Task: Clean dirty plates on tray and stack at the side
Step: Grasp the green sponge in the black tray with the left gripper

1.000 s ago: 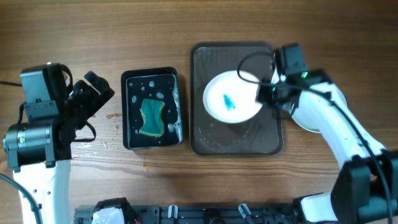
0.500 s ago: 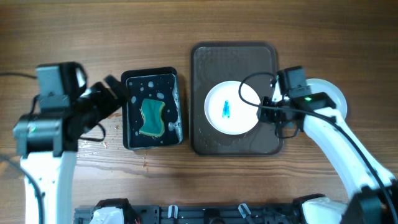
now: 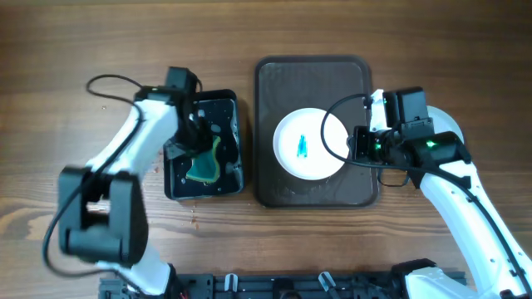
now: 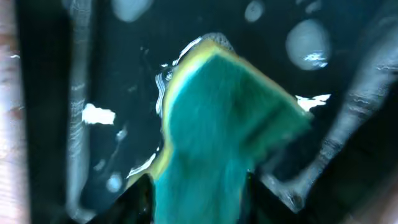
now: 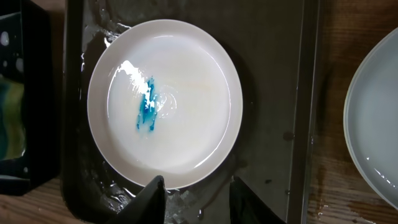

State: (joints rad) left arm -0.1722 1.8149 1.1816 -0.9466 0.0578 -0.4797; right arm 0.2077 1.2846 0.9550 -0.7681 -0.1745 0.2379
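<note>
Plate [image 3: 309, 145] [image 5: 165, 102]: white, round, lying flat in the tray [image 3: 312, 83], about midway between its left and right edges and a little toward its near edge.
Soiling: one teal smear [image 5: 146, 106] just left of the plate's centre, running lengthwise toward the far and near edges, with a wet sheen around it.
Right claw [image 5: 199, 200]: mine, released. The fingers are spread wide and grip nothing. From overhead it hangs by the tray's right edge, beside the plate's right rim (contact with the rim cannot be judged).
Left claw [image 4: 198, 205]: mine, down in the basin [image 3: 233, 112] and open over the sponge [image 4: 224, 124], which lies below the gap between both fingers. My wrist view is blurred.
Sponge: green face, yellow edge, wet, lying flat.
Basin: black, holding water with bubbles. It stands just beside the tray's left edge, with a narrow strip of table [image 3: 416, 50] between them.
Second plate [image 5: 376, 124]: white, on the table off the tray's right edge. No smear shows on the visible part, which is only its left portion.
Tray: dark, with rounded corners and a raised rim. Wet glints lie on its floor at the plate's left and near sides.
Table: brown wood.
</note>
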